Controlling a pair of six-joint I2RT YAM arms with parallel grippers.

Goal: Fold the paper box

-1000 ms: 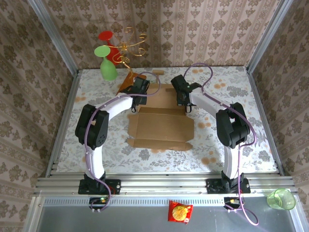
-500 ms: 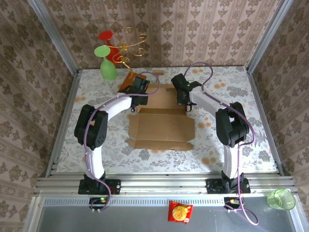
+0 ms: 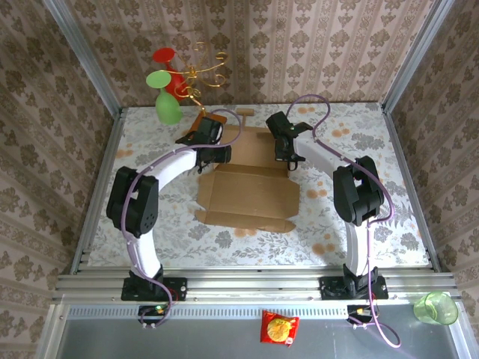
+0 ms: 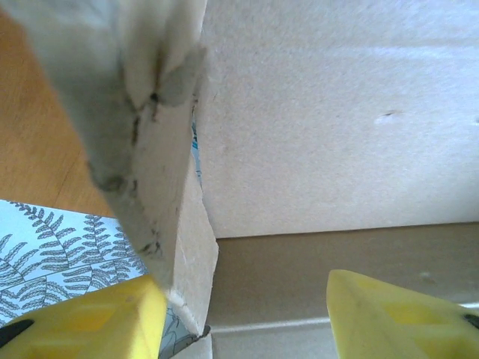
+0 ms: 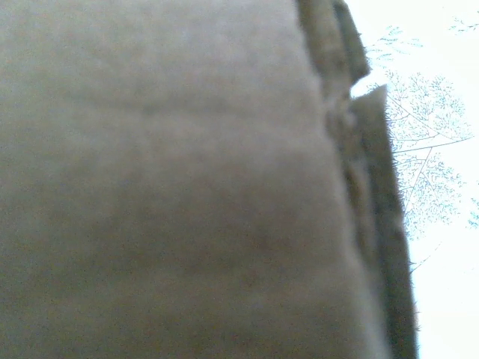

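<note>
While the paper box (image 3: 251, 196) lies opened out at the centre of the table (image 3: 359, 217), its far panel sits between the two grippers. Left gripper (image 3: 215, 157) is at the box's far-left corner, yellow fingers (image 4: 90, 318) spread apart, with a cardboard flap edge just beside the left one. Right gripper (image 3: 290, 161) is at the far-right corner, closed and close against cardboard. Whether it grips the cardboard cannot be told.
</note>
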